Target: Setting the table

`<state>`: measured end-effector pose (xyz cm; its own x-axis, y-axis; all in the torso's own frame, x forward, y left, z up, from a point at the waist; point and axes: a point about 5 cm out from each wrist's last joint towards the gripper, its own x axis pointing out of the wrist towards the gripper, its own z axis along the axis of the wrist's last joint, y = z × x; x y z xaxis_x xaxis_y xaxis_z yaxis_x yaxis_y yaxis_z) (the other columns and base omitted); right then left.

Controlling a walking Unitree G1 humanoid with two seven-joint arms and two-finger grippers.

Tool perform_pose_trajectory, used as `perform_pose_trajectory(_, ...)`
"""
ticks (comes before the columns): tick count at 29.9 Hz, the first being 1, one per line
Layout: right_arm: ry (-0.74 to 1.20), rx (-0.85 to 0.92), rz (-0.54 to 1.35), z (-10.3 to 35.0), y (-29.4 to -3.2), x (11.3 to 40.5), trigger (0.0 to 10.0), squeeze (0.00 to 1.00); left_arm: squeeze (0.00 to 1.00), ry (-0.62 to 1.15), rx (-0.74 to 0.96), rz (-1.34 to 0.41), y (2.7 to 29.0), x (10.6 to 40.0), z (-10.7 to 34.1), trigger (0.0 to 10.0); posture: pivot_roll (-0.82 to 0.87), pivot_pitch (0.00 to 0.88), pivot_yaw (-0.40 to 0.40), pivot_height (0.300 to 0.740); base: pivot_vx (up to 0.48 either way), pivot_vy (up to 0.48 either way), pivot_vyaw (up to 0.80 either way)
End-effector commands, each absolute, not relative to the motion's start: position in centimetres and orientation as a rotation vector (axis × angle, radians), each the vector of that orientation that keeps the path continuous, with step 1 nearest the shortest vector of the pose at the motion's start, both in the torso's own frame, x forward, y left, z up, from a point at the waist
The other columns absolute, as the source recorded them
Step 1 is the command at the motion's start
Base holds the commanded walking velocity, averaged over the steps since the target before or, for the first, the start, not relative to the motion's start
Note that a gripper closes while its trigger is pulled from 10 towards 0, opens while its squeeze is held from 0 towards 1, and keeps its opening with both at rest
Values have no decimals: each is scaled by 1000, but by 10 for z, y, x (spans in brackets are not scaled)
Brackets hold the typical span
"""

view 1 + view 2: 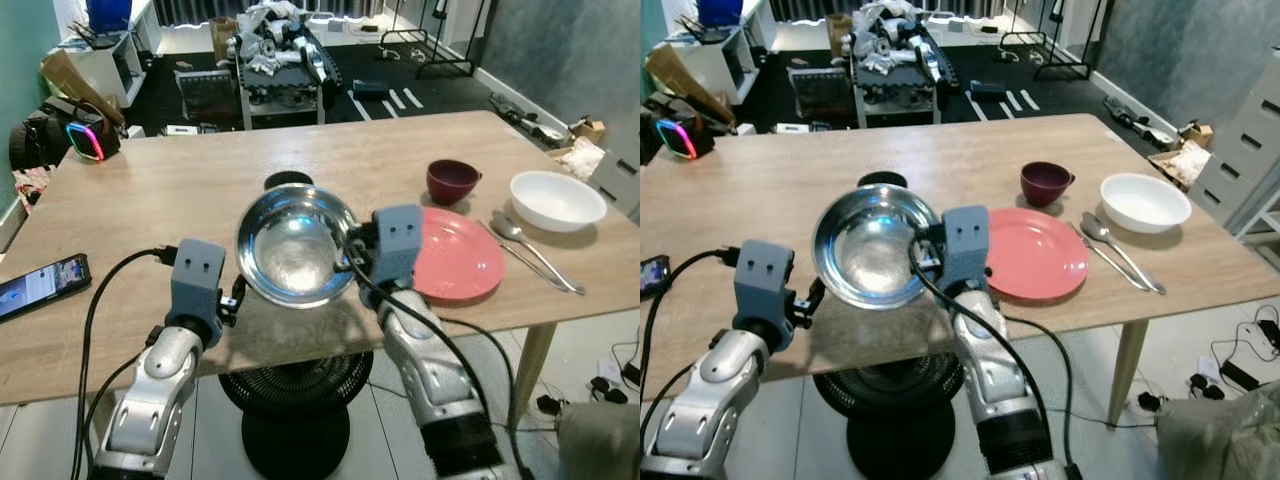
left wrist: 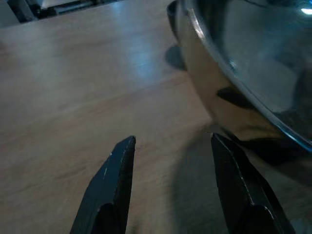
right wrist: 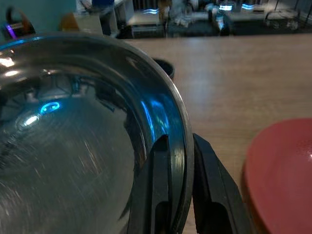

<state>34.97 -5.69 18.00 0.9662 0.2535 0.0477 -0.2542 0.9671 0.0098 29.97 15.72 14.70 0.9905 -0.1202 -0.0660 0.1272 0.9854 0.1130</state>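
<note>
The steel bowl (image 1: 296,243) hangs tilted above the tabletop (image 1: 150,190) near its front edge, its rim pinched by the right tool (image 3: 175,161), whose arm reaches forward from below. The left tool (image 2: 170,170) hovers just beside the bowl, fingers spread and holding nothing. Right of the bowl lie a pink plate (image 1: 458,255), maroon cup (image 1: 452,181), white bowl (image 1: 556,199) and spoon (image 1: 530,250); a phone (image 1: 40,285) lies well to its left.

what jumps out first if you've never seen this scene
A big shiny steel bowl held above the near edge of the wooden table, its rim pinched by the right gripper. Just right of it lies a round pink plate; the left gripper hangs open beside the bowl.
</note>
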Motion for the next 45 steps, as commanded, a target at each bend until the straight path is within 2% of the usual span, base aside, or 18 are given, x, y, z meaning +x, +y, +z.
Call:
perform_pose_trajectory(1, 8, 13, 272, 172, -47, 351, 10000, 0, 0, 39, 124, -143, 153, 297, 152, 10000, 65, 2, 81, 740, 0, 0, 0)
perform_pose_trajectory(8, -3, -86, 198, 169, -55, 362, 10000, 0, 0, 45, 121, -132, 154, 295, 151, 10000, 74, 9, 75, 740, 0, 0, 0)
perform_pose_trajectory(18, -1, -71, 128, 165, -80, 372, 10000, 0, 0, 55, 115, -134, 153, 294, 150, 10000, 67, 12, 76, 740, 0, 0, 0)
perform_pose_trajectory(24, -5, -79, 99, 164, -85, 375, 10000, 0, 0, 55, 112, -135, 152, 294, 151, 10000, 67, 13, 75, 740, 0, 0, 0)
perform_pose_trajectory(25, -10, -78, 99, 165, -85, 376, 10000, 325, 0, 55, 112, -135, 152, 293, 151, 10000, 67, 12, 75, 740, 0, 0, 0)
perform_pose_trajectory(26, -10, -78, 99, 165, -85, 376, 10000, 325, 0, 55, 112, -135, 152, 293, 151, 10000, 67, 12, 75, 740, 0, 0, 0)
perform_pose_trajectory(27, -18, -73, 103, 167, -84, 376, 10000, 1000, 0, 55, 112, -135, 152, 293, 151, 10000, 67, 12, 75, 740, 0, 0, 0)
perform_pose_trajectory(31, -55, 8, 141, 176, -83, 376, 10000, 1000, 0, 57, 111, -137, 152, 293, 150, 10000, 64, 10, 78, 740, 0, 0, 0)
perform_pose_trajectory(32, -77, 45, 166, 182, -82, 375, 10000, 816, 0, 57, 111, -138, 152, 293, 150, 10000, 62, 10, 79, 740, 0, 0, 0)
perform_pose_trajectory(34, -77, 45, 166, 182, -82, 375, 10000, 816, 0, 57, 111, -138, 152, 293, 150, 10000, 62, 10, 79, 740, 0, 0, 0)
perform_pose_trajectory(35, -100, 87, 180, 189, -83, 374, 10000, 0, 0, 57, 110, -140, 151, 293, 150, 10000, 61, 9, 80, 740, 0, 0, 0)
perform_pose_trajectory(41, -194, 159, 145, 211, -106, 370, 10000, 0, 0, 55, 107, -148, 149, 294, 151, 10000, 54, 6, 82, 740, 0, 0, 0)
perform_pose_trajectory(45, -307, 127, 0, 228, -153, 354, 10000, 0, 0, 56, 102, -163, 145, 294, 150, 10000, 33, 5, 86, 740, 0, 0, 0)
